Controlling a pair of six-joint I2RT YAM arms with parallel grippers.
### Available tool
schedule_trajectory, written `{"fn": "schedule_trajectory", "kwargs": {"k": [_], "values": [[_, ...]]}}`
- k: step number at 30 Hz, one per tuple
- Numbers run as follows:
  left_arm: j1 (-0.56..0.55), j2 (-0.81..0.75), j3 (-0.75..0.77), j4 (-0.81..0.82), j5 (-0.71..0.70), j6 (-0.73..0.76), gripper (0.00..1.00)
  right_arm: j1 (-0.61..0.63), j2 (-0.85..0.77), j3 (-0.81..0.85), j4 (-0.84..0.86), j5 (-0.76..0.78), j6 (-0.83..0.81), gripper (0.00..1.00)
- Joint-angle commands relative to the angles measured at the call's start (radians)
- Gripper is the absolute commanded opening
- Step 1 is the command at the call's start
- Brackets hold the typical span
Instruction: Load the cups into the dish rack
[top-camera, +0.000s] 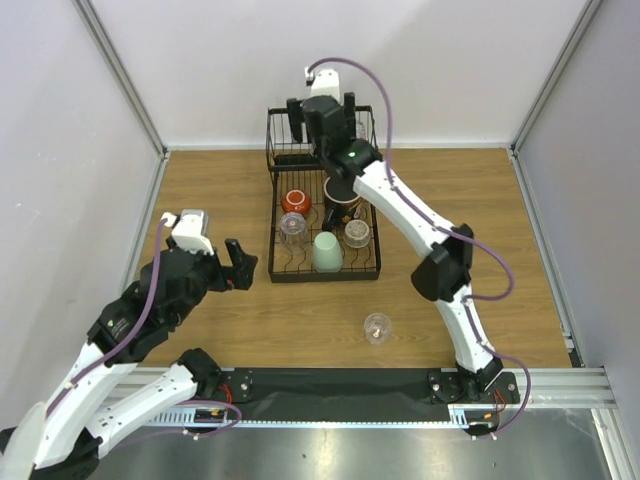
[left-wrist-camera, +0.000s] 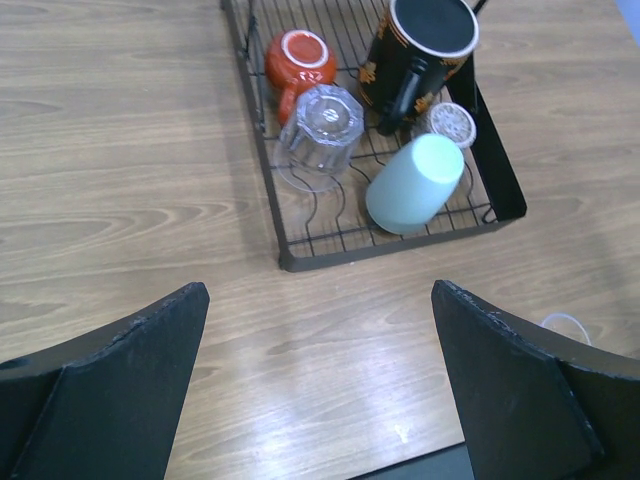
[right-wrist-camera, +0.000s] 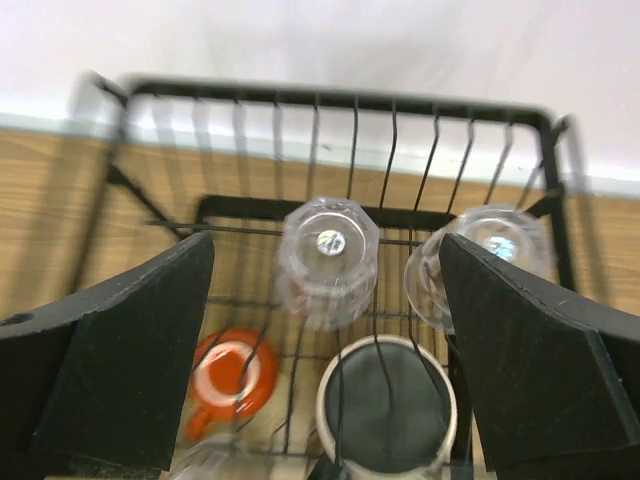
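The black wire dish rack (top-camera: 283, 262) lies at the table's middle, its raised basket (top-camera: 280, 128) at the far end. On its tray are a red mug (top-camera: 294, 201), a clear tumbler (top-camera: 293, 231), a mint-green cup (top-camera: 327, 251), a small glass (top-camera: 357, 234) and a black white-rimmed mug (top-camera: 342, 193). One clear glass (top-camera: 377, 327) stands on the table in front of the rack. My right gripper (top-camera: 322, 125) is open and empty above the basket, where two upturned glasses (right-wrist-camera: 328, 260) (right-wrist-camera: 485, 262) sit. My left gripper (top-camera: 240, 265) is open and empty, left of the rack.
White walls enclose the table on the left, far and right sides. In the left wrist view the rack's near corner (left-wrist-camera: 290, 262) lies ahead of the gripper (left-wrist-camera: 320, 300), with bare wood between. The right arm spans over the rack's right side.
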Motion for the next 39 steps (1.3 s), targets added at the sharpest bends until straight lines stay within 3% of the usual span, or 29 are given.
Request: {"fn": "schedule_trajectory", "kwargs": {"k": [1,5,9,15,19,22,26,30,33,39], "values": [[0.009,0.046,0.04,0.05,0.055,-0.015,1.0,0.038,-0.234,0.065,-0.007,-0.041,0.051,1.0],[0.008,0.097,0.063,0.078,0.092,-0.039,0.99,0.063,-0.382,-0.05,-0.15,-0.066,0.073,0.99],[0.009,0.144,0.087,0.104,0.118,-0.073,1.0,0.071,-0.622,-0.275,-0.321,-0.092,0.148,0.91],[0.011,0.221,0.094,0.167,0.132,-0.154,1.0,0.072,-0.934,-0.773,-0.493,-0.227,0.288,0.76],[0.009,0.27,0.098,0.23,0.21,-0.221,1.0,0.072,-1.054,-1.013,-0.62,-0.346,0.389,0.54],[0.011,0.308,0.094,0.283,0.251,-0.272,0.99,0.077,-1.106,-1.178,-0.648,-0.492,0.443,0.44],[0.011,0.371,0.1,0.308,0.326,-0.312,0.97,0.092,-1.118,-1.32,-0.671,-0.6,0.481,0.44],[0.011,0.437,0.129,0.32,0.406,-0.332,0.93,0.106,-1.143,-1.403,-0.63,-0.609,0.492,0.46],[0.011,0.462,0.135,0.319,0.423,-0.35,0.9,0.108,-1.131,-1.452,-0.571,-0.692,0.47,0.49],[0.009,0.454,0.132,0.32,0.432,-0.367,0.9,0.114,-1.082,-1.515,-0.486,-0.692,0.456,0.48]]}}
